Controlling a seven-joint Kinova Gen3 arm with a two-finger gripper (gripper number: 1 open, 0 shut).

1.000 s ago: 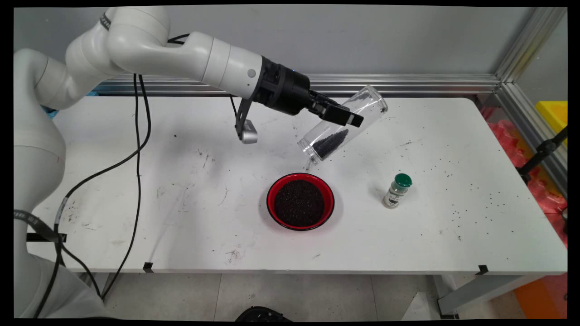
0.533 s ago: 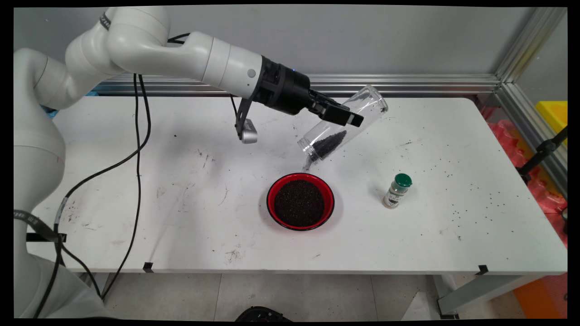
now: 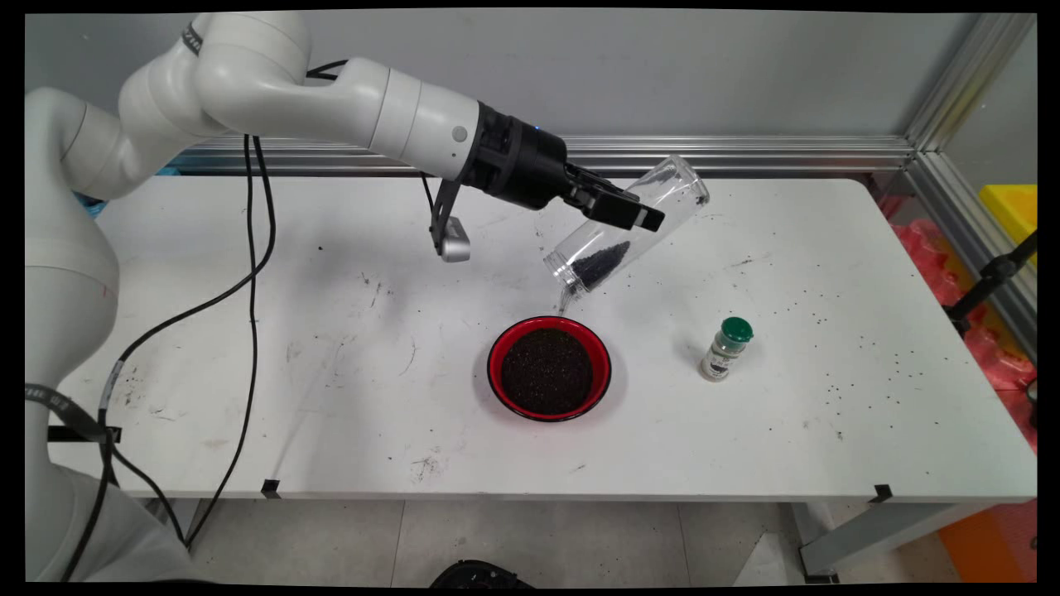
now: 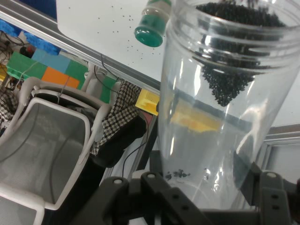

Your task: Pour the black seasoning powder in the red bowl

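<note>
My gripper is shut on a clear plastic jar, held tilted with its open mouth down and to the left. Small black beads lie gathered near the mouth, and a thin stream of them falls towards the red bowl below, which is full of black beads. In the hand view the jar fills the middle, with the beads piled at its mouth and the gripper clamped round its base.
A small spice bottle with a green cap stands right of the bowl; it also shows in the hand view, spice bottle. Stray beads dot the table's right side. Black cables hang at the left.
The pile of beads in the jar has shrunk a little as beads pour out. The jar's mouth has stayed in place; the arm has hardly moved.
</note>
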